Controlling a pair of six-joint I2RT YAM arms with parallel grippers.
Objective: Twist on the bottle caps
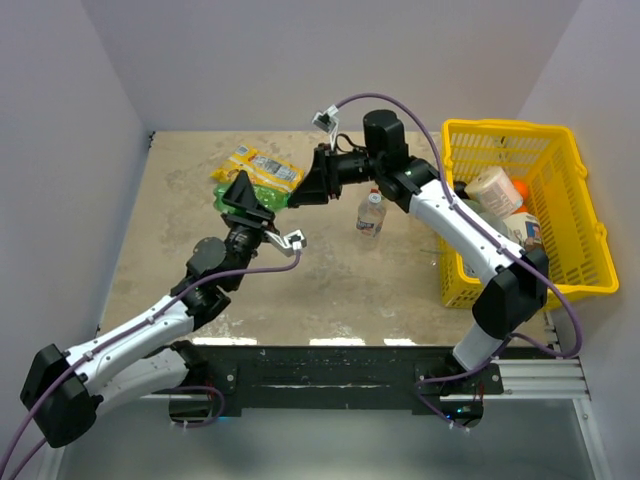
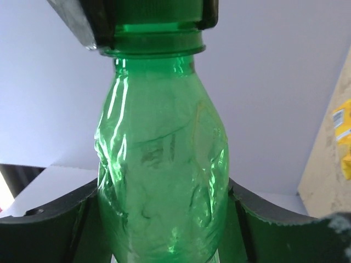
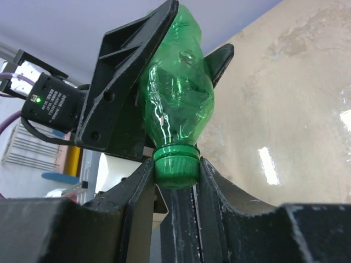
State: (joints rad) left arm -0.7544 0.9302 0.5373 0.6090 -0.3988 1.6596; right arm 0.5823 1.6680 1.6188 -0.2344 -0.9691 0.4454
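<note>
Green bottle (image 3: pixel 178 93) | long axis sideways | cap (image 3: pixel 174 170) toward right gripper (image 3: pixel 175 163)

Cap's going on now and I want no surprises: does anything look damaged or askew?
The green bottle looks crumpled: its wall is dented and creased where the left claw squeezes it. The green cap, pinched by the right claw, looks straight on the neck. Nothing looks spilled.

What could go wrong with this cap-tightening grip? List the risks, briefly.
1. The green bottle looks dented where the left end effector squeezes it; it may buckle or spin during twisting.
2. The right end effector pinches the green cap near its fingertips; it might slip or cross-thread.
</note>
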